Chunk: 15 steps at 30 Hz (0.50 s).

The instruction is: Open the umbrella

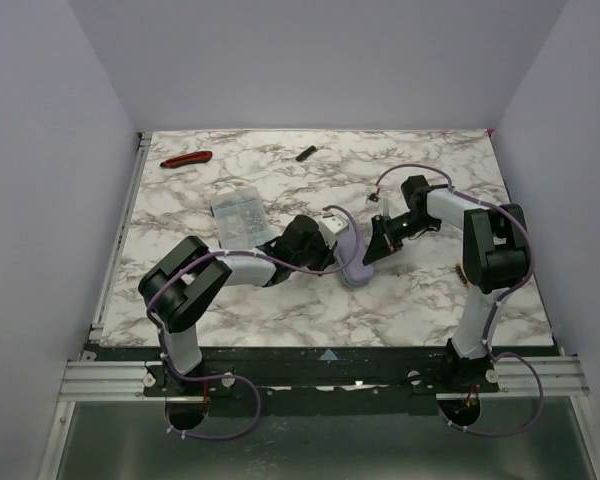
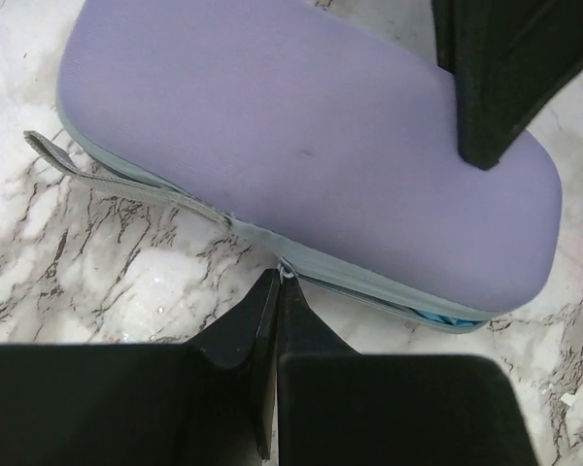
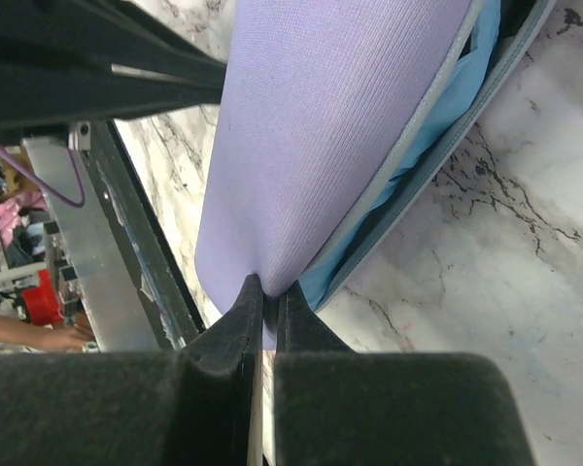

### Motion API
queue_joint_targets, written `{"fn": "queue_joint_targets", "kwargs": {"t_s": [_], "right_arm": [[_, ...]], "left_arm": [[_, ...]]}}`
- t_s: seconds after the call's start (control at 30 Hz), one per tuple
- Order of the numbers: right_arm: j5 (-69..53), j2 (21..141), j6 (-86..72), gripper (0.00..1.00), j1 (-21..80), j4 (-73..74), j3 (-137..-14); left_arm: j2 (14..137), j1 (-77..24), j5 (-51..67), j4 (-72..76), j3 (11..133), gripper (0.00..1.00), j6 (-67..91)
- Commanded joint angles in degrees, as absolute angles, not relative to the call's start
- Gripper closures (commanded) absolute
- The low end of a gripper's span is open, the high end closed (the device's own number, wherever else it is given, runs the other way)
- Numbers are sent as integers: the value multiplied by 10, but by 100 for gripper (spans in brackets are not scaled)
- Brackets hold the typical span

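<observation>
The umbrella (image 1: 352, 258) lies collapsed in a lavender pill-shaped zip cover at the table's middle. In the left wrist view the cover (image 2: 311, 146) fills the top, with a grey strap (image 2: 107, 175) trailing left. Sky-blue fabric (image 2: 437, 316) shows through the part-open zipper. My left gripper (image 2: 278, 282) is shut on the small zipper pull (image 2: 287, 269) at the cover's seam. My right gripper (image 3: 270, 291) is shut, pinching the lavender fabric (image 3: 321, 126) at the cover's end, with blue canopy (image 3: 437, 107) showing in the gap beside it. From above, the left gripper (image 1: 330, 238) and right gripper (image 1: 372, 252) flank the cover.
A clear plastic box (image 1: 237, 213) of small parts sits just behind the left arm. A red-handled tool (image 1: 186, 158) and a small black object (image 1: 305, 153) lie near the back edge. White walls enclose the marble table (image 1: 280, 310) on three sides.
</observation>
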<state>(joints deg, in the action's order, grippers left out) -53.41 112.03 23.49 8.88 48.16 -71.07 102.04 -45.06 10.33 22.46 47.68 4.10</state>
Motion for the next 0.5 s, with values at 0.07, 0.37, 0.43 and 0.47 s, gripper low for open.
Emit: {"fn": "queue_joint_targets", "kwargs": {"t_s": [0.07, 0.37, 0.43, 0.47], "right_arm": [[-409, 1130, 324, 100, 81, 520, -683], [-423, 1103, 319, 93, 81, 536, -698], [-444, 1098, 318, 79, 81, 556, -717], [-460, 1094, 322, 68, 81, 570, -725]], "left_arm": [[1031, -419, 111, 143, 523, 100, 103], [1008, -401, 130, 127, 548, 96, 113], [990, -401, 152, 128, 541, 75, 102], [979, -401, 158, 126, 536, 64, 97]]}}
